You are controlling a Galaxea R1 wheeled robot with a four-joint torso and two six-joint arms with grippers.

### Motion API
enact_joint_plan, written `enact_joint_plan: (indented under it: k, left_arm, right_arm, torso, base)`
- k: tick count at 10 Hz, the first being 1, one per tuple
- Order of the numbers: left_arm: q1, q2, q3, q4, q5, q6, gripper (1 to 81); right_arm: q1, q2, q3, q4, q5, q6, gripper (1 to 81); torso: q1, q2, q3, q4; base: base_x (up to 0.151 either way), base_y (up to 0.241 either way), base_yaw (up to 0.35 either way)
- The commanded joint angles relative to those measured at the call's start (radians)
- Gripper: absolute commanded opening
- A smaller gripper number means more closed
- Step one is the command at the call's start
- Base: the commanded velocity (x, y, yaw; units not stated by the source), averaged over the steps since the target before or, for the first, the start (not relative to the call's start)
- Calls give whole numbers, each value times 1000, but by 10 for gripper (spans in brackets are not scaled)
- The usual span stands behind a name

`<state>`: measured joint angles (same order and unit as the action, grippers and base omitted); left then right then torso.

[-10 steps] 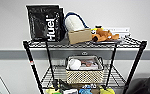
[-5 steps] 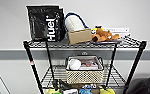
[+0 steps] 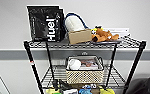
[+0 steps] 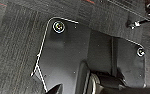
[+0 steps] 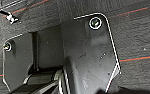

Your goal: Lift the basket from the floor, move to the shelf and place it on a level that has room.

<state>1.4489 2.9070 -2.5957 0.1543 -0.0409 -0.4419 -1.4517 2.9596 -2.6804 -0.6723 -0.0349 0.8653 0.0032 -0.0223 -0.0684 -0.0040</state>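
We take the shelf (image 3: 134, 62), a tall black wire rack standing against a pale wall with a grey band, as our landmark. Its largest part here is the top tier, a wire grid that carries a black Huel bag (image 3: 46, 23) at the left end. Right of the bag sits a brown cardboard box (image 3: 79, 36), with a white rounded object with a blue handle (image 3: 74, 22) behind it. An orange plush toy (image 3: 104, 35) lies at the right end of that tier.

One tier down is the level (image 3: 51, 75), a bare wire grid between the shelf's posts. The basket (image 3: 84, 70) rests on it, near the middle and upright, with bare grid to either side. Its beige perforated wall faces us under a black rim. Inside the basket we see a white round item (image 3: 74, 64) and some flat packets, too blurred for us to identify.

Below the level, colourful toys (image 3: 87, 89) show along the next tier.

In both wrist views we see the floor (image 4: 13, 50), dark carpet tiles crossed by thin red lines, beneath each arm's dark plate. We cannot tell whether either gripper's fingers are spread or pressed together.
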Motion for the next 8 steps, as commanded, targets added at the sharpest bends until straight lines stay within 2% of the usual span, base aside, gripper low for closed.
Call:
enact_joint_plan:
  k: [1, 6, 8]
  left_arm:
    - [-40, 130, -181, 16, 41, 8, 811]
    - [-40, 158, -188, 14, 44, 5, 811]
    - [-41, 160, -188, 16, 44, 6, 811]
  right_arm:
    - [26, 71, -102, -55, 3, 0, 811]
    - [12, 103, -99, -55, -8, 1, 811]
    - [12, 112, -96, -81, -7, 1, 811]
  torso:
    - [0, 0, 0, 0]
    - [0, 0, 0, 0]
    - [-1, 0, 0, 0]
  base:
    - [0, 0, 0]
    - [0, 0, 0]
    - [0, 0, 0]
